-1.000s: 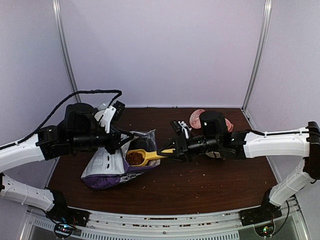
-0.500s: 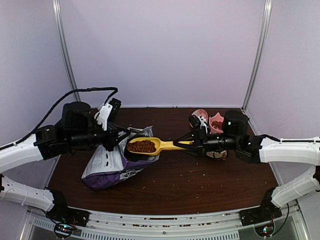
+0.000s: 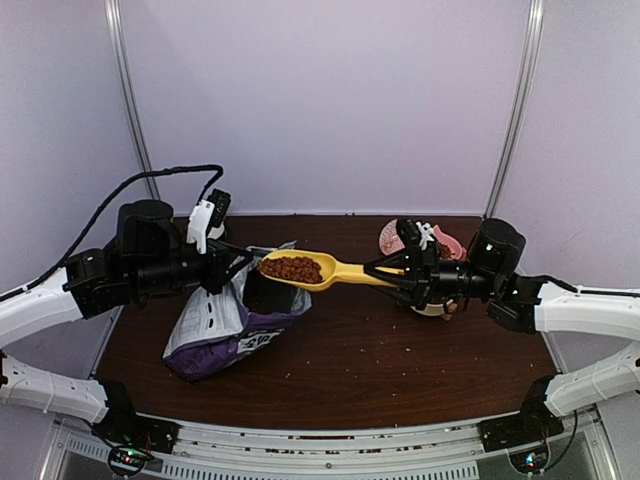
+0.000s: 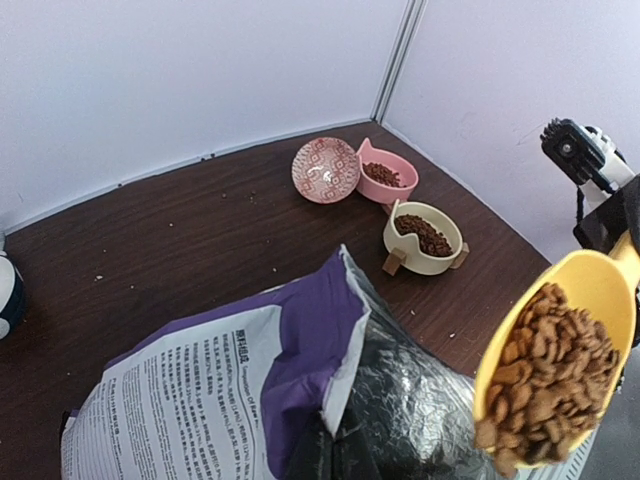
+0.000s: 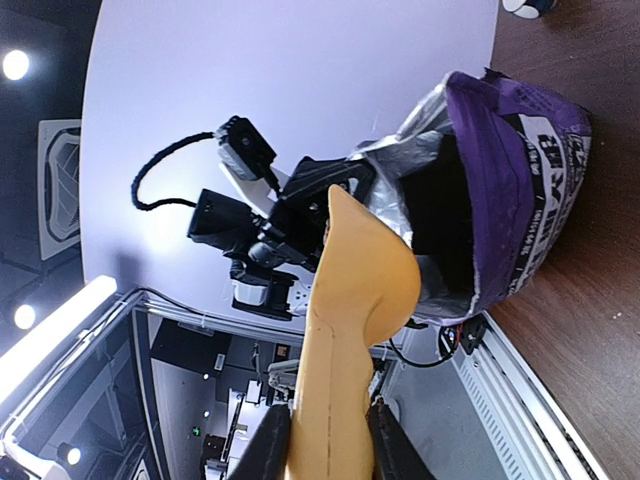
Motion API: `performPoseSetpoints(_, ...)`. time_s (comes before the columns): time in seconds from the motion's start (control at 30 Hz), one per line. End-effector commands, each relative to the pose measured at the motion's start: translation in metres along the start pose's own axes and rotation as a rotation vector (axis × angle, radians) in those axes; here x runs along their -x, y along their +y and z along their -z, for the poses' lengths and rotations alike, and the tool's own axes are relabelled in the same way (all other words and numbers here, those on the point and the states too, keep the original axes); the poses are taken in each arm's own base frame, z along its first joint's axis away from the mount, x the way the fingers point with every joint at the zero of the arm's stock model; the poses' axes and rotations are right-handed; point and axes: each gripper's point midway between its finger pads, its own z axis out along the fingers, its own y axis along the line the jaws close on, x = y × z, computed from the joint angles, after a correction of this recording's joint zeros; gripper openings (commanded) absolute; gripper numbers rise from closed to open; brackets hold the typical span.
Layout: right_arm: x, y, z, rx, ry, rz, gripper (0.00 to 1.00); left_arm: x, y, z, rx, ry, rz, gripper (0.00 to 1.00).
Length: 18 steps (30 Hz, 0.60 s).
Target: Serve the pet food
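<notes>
The pet food (image 3: 292, 268) is a heap of brown kibble in the yellow scoop (image 3: 330, 270), held level in the air above the mouth of the purple bag (image 3: 225, 325). My right gripper (image 3: 395, 272) is shut on the scoop's handle; the right wrist view shows the scoop's underside (image 5: 350, 300) between my fingers (image 5: 270, 445). The left wrist view shows the loaded scoop (image 4: 560, 350) at the right, beside the bag's open mouth (image 4: 420, 400). My left gripper (image 3: 232, 272) is shut on the bag's top edge and holds it open.
A patterned pink dish (image 4: 326, 169), a pink bowl (image 4: 388, 178) with kibble and a cream bowl (image 4: 424, 235) with kibble stand at the back right. In the top view the cream bowl (image 3: 432, 308) is mostly hidden behind my right gripper. Loose crumbs dot the brown table (image 3: 380, 370).
My right gripper has lifted the scoop, full of kibble, out of the bag and drawn it up and to the right. My left arm has shifted slightly, still holding the bag.
</notes>
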Motion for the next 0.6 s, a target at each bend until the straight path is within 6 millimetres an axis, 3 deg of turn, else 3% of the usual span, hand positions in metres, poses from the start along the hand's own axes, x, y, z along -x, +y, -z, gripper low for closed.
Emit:
performPoseSetpoints(0.0, 0.007, 0.050, 0.006, 0.195, -0.027, 0.032, 0.05, 0.038, -0.006, 0.010, -0.030, -0.140, 0.020, 0.00)
performPoseSetpoints(0.1, 0.009, 0.062, 0.008, 0.249, -0.031, 0.020, 0.06, 0.037, -0.008, 0.009, -0.037, -0.134, 0.020, 0.00)
performPoseSetpoints(0.57, 0.023, 0.058, 0.015, 0.204, -0.103, 0.015, 0.06, 0.037, -0.008, 0.009, -0.036, -0.129, 0.015, 0.00)
